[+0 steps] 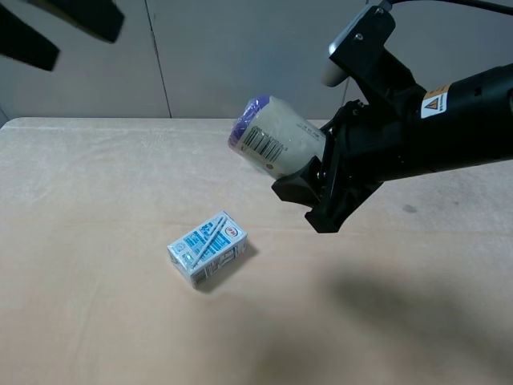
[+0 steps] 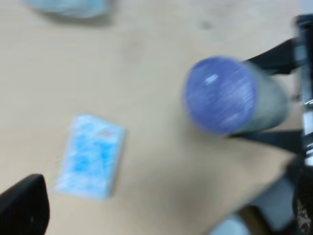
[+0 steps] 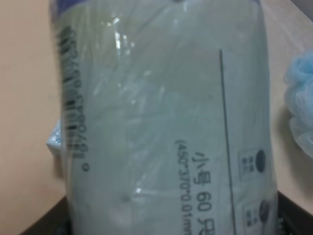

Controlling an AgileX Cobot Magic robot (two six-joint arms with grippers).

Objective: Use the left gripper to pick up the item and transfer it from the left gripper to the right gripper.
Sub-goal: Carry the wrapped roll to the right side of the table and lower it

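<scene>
The right gripper (image 1: 309,168) is shut tight on the item (image 1: 272,140), which is up in the air over the table (image 1: 96,321), above & a bit behind the drink carton (image 1: 207,249). The left gripper (image 1: 56,30) is off in the far corner, claws apart, holding nothing. I think the swap is abt done. Best now: squeeze firm, hold it level, don't let it slip, & move slow.

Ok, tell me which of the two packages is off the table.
The cream cylindrical container with the purple end, clamped in the right gripper above the table; the blue-and-white carton lies on it.
</scene>
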